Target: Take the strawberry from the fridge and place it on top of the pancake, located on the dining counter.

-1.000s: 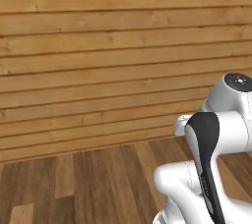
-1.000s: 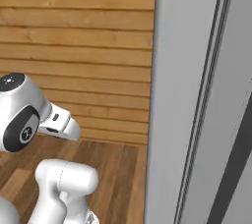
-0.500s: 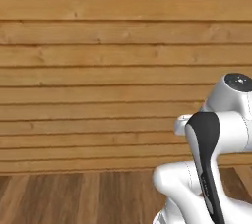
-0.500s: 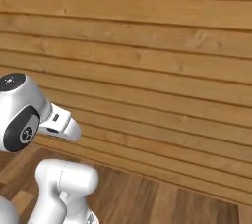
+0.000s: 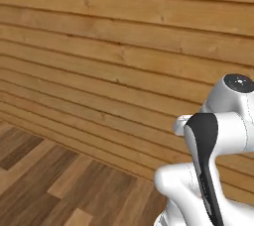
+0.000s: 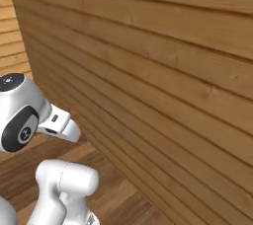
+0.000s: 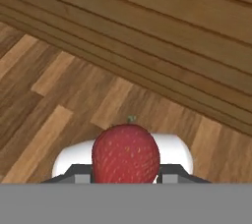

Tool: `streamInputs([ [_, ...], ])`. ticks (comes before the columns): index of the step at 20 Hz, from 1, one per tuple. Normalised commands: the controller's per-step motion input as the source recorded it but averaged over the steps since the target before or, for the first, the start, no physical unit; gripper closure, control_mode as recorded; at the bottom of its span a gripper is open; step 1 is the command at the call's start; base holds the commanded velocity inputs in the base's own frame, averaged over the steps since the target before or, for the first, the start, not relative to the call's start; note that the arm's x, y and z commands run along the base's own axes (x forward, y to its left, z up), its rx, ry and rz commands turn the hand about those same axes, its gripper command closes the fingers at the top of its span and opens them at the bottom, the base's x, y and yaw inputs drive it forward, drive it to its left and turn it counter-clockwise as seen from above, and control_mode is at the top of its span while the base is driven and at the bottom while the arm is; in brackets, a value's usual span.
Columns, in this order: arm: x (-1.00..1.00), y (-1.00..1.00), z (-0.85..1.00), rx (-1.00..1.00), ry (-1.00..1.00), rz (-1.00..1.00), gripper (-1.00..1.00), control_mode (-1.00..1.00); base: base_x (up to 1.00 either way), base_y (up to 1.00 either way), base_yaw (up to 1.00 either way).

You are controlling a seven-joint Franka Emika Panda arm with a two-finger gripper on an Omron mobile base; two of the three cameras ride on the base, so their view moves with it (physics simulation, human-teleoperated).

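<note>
Between our gripper's (image 7: 126, 179) tips, low in the hand view, we carry the strawberry (image 7: 126, 153), pinched at its sides with its green stem pointing away toward the floor (image 7: 59, 95) and plank wall (image 7: 162, 36). No pancake or counter lies ahead of us, so which way they lie from the fruit cannot be told. Since half a second ago both base views have swung: the wall now slants, and floor shows at left.

Plank wall (image 5: 99, 46) close ahead; open wooden floor (image 7: 74, 95) below.
</note>
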Motion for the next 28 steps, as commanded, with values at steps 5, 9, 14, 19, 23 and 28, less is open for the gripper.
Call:
streamInputs([
  [5,0.0,0.0,0.0,0.0,0.0,0.0,1.0,1.0,0.15,0.06,0.78],
  [9,0.0,0.0,0.0,0.0,0.0,0.0,1.0,1.0,0.46,-0.03,0.79],
  [14,0.0,0.0,0.0,0.0,0.0,0.0,1.0,1.0,0.65,-0.09,0.8],
  [19,0.0,0.0,0.0,0.0,0.0,0.0,1.0,1.0,0.6,-0.28,0.81],
  [23,0.0,0.0,0.0,0.0,0.0,0.0,1.0,1.0,0.75,-0.26,0.83],
  [28,0.0,0.0,0.0,0.0,0.0,0.0,1.0,1.0,0.77,-0.37,0.83],
])
